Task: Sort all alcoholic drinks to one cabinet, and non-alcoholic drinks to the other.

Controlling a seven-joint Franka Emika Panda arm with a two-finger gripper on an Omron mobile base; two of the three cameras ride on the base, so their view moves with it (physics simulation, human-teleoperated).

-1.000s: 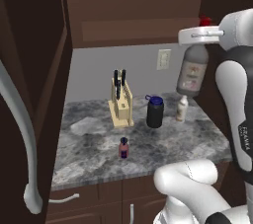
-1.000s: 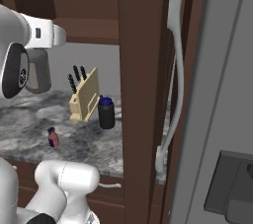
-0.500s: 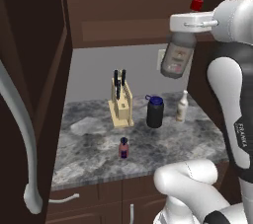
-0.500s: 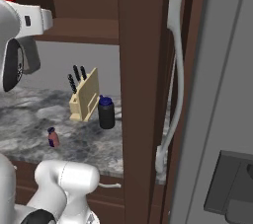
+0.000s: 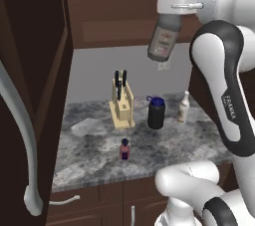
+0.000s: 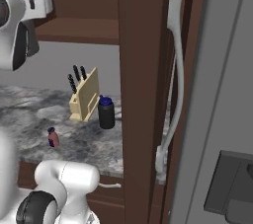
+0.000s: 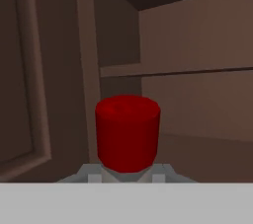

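Nearest the base, the small red bottle [image 5: 124,149] is left standing near the front of the surface [image 5: 94,158]. Behind it the black blue-lidded bottle [image 5: 156,113] and the cream-white bottle [image 5: 183,107] are set close together, beside the knife block [image 5: 122,105]. Above, the clear red-capped bottle [image 5: 165,39] is clamped at its neck by the closed gripper [image 5: 180,5] and hangs tilted at cabinet [image 5: 119,6] height, evidently for shelving.

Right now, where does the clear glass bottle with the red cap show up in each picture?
Left base view: clear glass bottle with red cap, upper right, held up, tilted.
Right base view: cannot tell; perhaps a red speck top left.
Hand view: red cap, bottom centre.
Shared landmark: wooden knife block.
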